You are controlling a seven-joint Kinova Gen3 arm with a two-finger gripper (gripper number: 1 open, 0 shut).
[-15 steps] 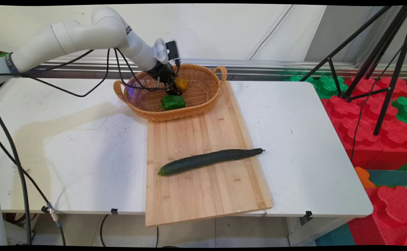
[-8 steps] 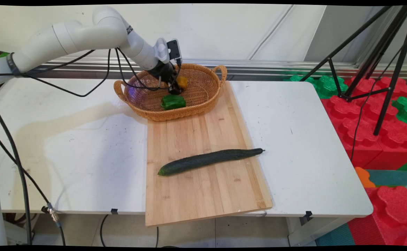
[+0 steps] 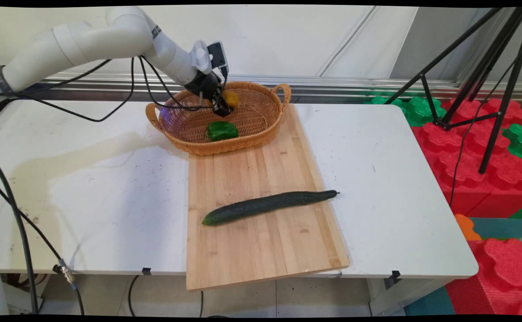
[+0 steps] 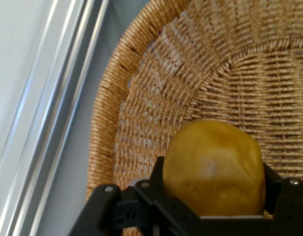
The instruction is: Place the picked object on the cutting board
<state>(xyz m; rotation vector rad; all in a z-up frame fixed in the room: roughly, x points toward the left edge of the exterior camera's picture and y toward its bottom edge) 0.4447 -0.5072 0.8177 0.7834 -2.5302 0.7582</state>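
Tool (image 3: 224, 105) lifted yellow fruit (image 4: 214, 169) higher (above basket (image 3: 261, 129)).

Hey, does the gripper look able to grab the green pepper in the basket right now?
Probably not as things stand: the gripper is shut on the yellow pepper. The green pepper lies uncovered in the basket just below, so the path itself looks free.
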